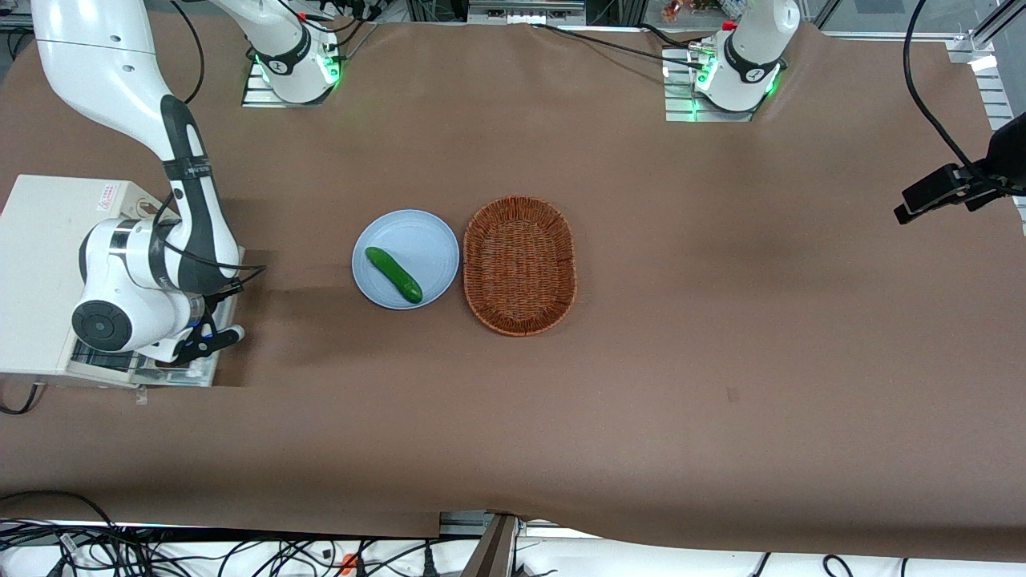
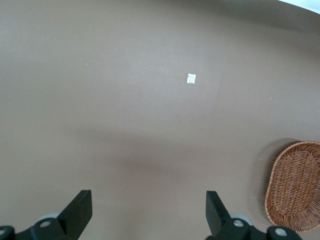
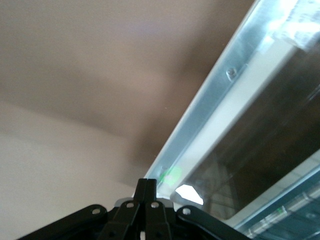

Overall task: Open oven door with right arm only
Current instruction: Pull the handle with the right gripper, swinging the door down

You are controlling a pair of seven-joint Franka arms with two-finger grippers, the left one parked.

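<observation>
The white toaster oven [image 1: 40,264] stands at the working arm's end of the table. Its silver-grey oven door [image 1: 120,365] with dark glass shows swung outward, toward the plate and partly hidden under the arm. The right arm [image 1: 136,272] bends down over the oven. Its gripper [image 1: 223,335] sits at the door's end that faces the plate, fingers shut together with nothing between them. In the right wrist view the shut gripper [image 3: 146,186] is just off the door's silver frame [image 3: 210,120], with the glass [image 3: 270,130] beside it.
A light blue plate [image 1: 417,232] holding a green cucumber [image 1: 393,274] lies mid-table, with an oval wicker basket [image 1: 519,264] beside it; the basket also shows in the left wrist view [image 2: 295,185]. A black gripper is at the parked arm's end.
</observation>
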